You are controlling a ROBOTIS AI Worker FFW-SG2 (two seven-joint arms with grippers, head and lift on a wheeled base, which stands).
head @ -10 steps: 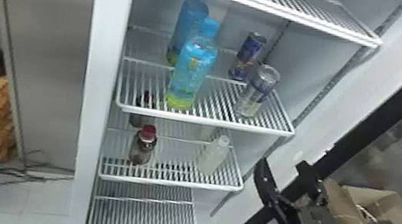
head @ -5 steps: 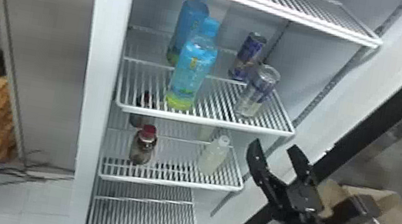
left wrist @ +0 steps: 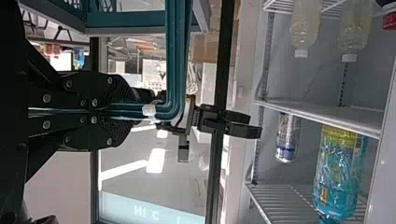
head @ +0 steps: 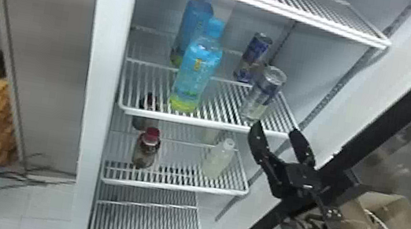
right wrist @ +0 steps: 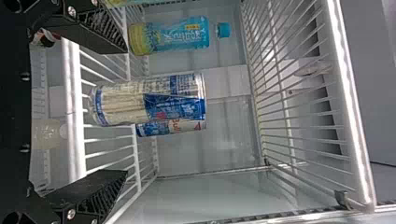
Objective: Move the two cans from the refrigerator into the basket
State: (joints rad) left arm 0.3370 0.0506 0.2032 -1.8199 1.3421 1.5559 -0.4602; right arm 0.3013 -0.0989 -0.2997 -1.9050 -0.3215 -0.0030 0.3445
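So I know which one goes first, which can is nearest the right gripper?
The silvery can in front, closer to the right gripper; the bluer can stands farther back.

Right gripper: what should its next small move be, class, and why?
Probably ease the right gripper forward around the front can: its jaws stand open, and that can stands nearer the shelf's front edge than the other can.

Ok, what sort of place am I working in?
Likely a lab or workroom: a refrigerator with cans on a wire shelf, loose cables on the floor and an open cardboard box.
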